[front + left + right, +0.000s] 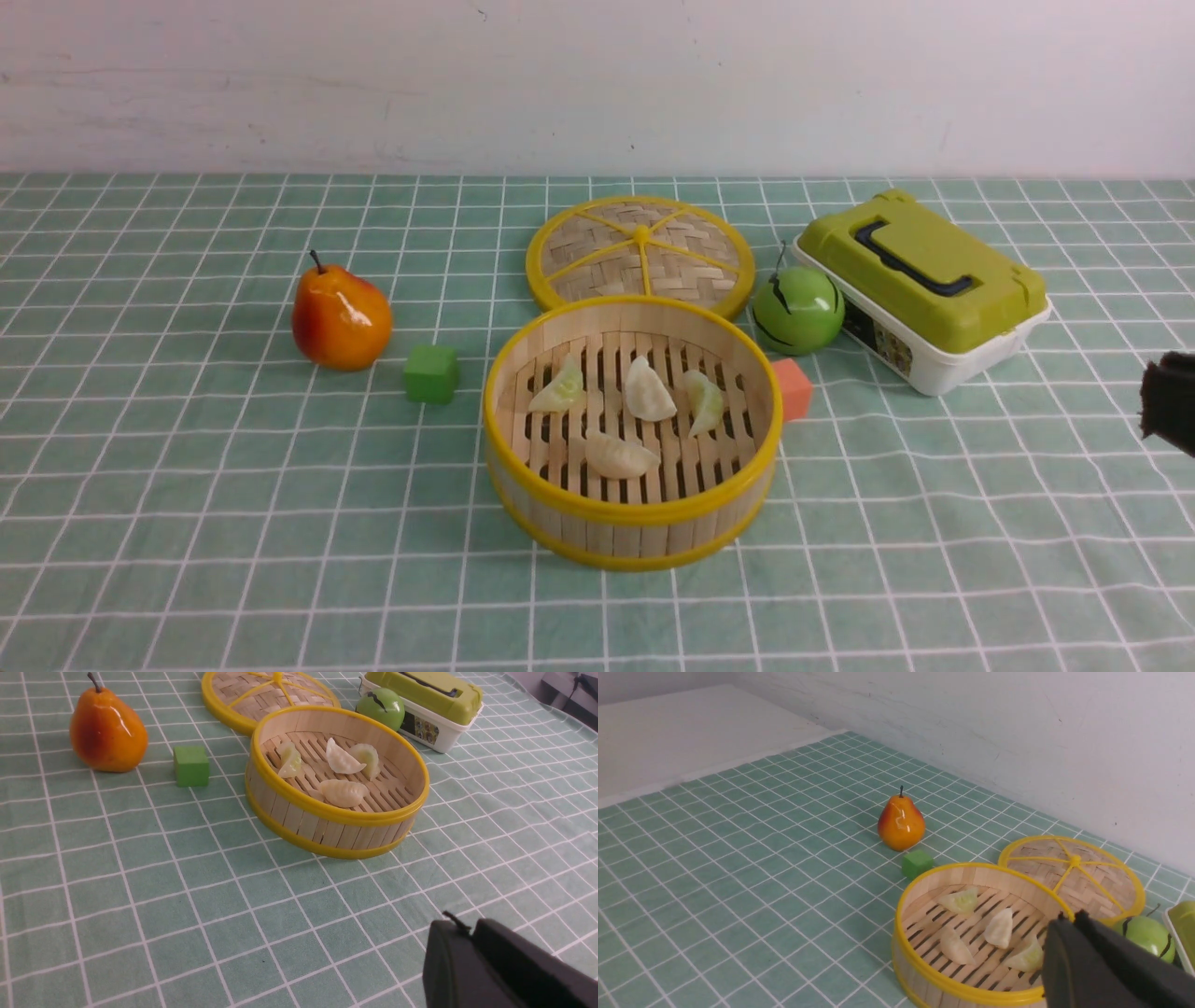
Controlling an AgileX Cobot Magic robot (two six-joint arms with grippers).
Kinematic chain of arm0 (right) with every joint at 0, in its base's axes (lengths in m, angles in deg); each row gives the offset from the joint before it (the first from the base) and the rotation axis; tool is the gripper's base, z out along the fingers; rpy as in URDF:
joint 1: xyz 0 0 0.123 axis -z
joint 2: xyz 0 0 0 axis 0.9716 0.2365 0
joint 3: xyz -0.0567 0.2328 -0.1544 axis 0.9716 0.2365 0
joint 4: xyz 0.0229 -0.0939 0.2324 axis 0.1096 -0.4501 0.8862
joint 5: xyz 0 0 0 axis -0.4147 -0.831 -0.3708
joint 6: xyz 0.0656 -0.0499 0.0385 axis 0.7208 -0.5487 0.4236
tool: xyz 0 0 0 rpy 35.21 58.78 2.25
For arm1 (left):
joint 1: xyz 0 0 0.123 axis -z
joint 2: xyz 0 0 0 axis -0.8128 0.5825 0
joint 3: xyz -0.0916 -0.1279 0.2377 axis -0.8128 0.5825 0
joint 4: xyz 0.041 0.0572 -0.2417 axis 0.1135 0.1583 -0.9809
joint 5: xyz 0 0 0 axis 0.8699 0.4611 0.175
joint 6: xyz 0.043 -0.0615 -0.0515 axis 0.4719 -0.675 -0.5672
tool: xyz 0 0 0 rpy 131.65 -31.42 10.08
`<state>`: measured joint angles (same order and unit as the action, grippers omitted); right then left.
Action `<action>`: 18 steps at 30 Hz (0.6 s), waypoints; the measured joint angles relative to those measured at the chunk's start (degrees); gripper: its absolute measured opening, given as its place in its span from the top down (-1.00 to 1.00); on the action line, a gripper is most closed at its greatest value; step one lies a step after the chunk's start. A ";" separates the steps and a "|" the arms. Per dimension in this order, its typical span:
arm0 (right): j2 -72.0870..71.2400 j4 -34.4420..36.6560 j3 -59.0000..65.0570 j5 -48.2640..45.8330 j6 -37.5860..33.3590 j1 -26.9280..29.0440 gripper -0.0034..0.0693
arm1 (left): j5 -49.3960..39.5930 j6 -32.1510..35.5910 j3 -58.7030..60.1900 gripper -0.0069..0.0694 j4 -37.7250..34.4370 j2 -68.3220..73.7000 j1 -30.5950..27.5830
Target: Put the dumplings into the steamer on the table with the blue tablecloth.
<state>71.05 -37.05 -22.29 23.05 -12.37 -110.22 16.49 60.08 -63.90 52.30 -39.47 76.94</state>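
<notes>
The bamboo steamer (560, 518) stands mid-table on the teal gridded cloth (187, 485). Inside lie two pale green dumplings (560, 388) (705, 401) and two cream-white dumplings (648, 390) (618, 455). The steamer also shows in the left wrist view (327, 826) and the right wrist view (924, 970). My right gripper (1167, 403) is at the right edge, away from the steamer; in its wrist view (1068, 916) the jaws are shut and empty. My left gripper (462, 926) is shut and empty, above bare cloth short of the steamer; it is not in the front view.
The woven yellow-rimmed lid (640, 250) lies flat behind the steamer. An orange pear (340, 317) and a green cube (431, 373) are to the left. A green apple (798, 310), an orange-pink cube (792, 388) and a green-lidded white box (920, 285) are to the right.
</notes>
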 joint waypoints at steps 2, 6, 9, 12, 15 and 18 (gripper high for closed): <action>-1.92 -1.51 4.22 4.53 0.00 0.87 0.94 | 0.00 0.00 0.00 0.67 0.00 0.00 0.00; -8.82 -2.22 16.47 16.10 4.04 8.69 0.94 | 0.00 0.00 0.00 0.66 0.00 0.00 0.00; -14.07 -3.45 24.93 19.60 9.22 16.78 0.95 | 0.00 0.00 0.00 0.64 0.00 0.00 0.00; -18.65 -6.88 30.42 18.61 15.11 24.32 0.96 | 0.00 0.00 0.00 0.63 0.00 0.00 0.00; -24.31 -12.56 35.26 13.25 21.83 32.22 0.96 | 0.00 0.00 0.00 0.63 0.00 0.00 0.00; -28.58 -15.29 38.60 8.53 24.59 35.18 0.96 | -0.05 0.00 0.00 0.62 0.00 0.00 0.00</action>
<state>42.47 -52.34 16.31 31.58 12.22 -75.04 16.44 60.08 -63.90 52.30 -39.47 76.94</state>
